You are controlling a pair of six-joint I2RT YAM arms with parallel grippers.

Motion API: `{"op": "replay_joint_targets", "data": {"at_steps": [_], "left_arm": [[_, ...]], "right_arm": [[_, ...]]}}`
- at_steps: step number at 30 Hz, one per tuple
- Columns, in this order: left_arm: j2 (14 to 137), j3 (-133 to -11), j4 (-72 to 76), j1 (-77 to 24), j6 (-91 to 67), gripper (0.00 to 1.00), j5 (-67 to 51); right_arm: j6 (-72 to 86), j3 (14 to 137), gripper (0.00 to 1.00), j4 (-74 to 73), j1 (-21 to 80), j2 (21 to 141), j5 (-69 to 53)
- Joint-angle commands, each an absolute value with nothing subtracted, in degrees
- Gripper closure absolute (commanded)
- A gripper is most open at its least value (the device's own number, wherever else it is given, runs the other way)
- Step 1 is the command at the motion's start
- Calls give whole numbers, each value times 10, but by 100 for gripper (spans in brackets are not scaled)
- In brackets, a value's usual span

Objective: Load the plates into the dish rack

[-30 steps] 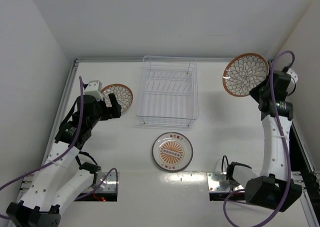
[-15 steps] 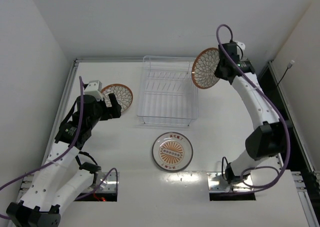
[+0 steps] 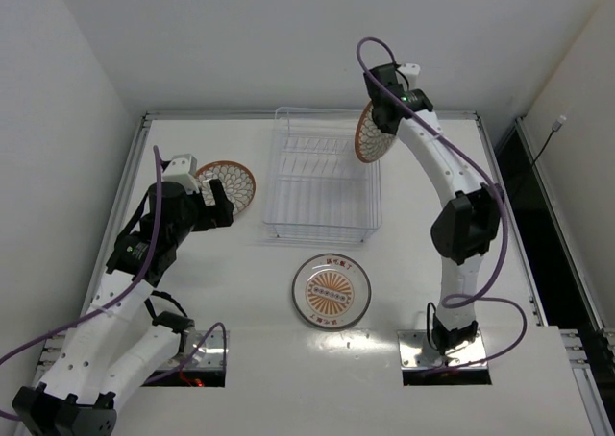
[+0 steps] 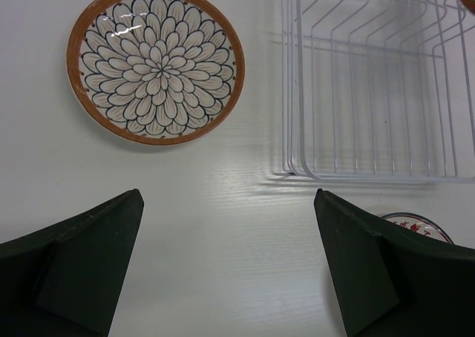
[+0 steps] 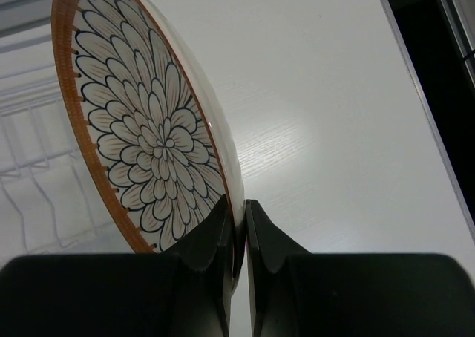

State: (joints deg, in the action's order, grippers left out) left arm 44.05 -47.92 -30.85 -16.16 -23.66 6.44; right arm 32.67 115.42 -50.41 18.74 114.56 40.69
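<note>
My right gripper is shut on the rim of an orange-rimmed lattice plate and holds it on edge above the right far corner of the dish rack; in the right wrist view the fingers pinch the plate. A second orange-rimmed plate lies flat left of the rack, also in the left wrist view. My left gripper is open and empty, just near of that plate. The sunburst plate lies flat in front of the rack.
White walls stand at the back and left of the table. The table's raised rim runs along the far and left edges. The rack's wire dividers fill the upper right of the left wrist view.
My right arm has swung left from the table's far right corner, carrying the plate to over the rack's right side and turning it on edge. The left arm has not moved.
</note>
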Motion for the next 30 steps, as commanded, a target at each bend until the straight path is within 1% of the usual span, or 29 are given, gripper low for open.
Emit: {"op": "replay_joint_targets", "data": {"at_steps": [1, 10, 17, 22, 30], "left_arm": [[439, -480, -301, -166, -243, 0, 63], [439, -480, -301, -166, -243, 0, 58], [439, -480, -301, -166, -243, 0, 58], [439, -480, -301, -166, -243, 0, 58], [439, -480, -301, -166, -243, 0, 58]], "right_arm": [[330, 1237, 100, -497, 213, 1162, 490], [323, 1231, 100, -500, 250, 1169, 590], [214, 1272, 100, -435, 290, 1146, 671], [100, 1279, 100, -369, 316, 1176, 748], [68, 1245, 100, -332, 327, 1194, 790]]}}
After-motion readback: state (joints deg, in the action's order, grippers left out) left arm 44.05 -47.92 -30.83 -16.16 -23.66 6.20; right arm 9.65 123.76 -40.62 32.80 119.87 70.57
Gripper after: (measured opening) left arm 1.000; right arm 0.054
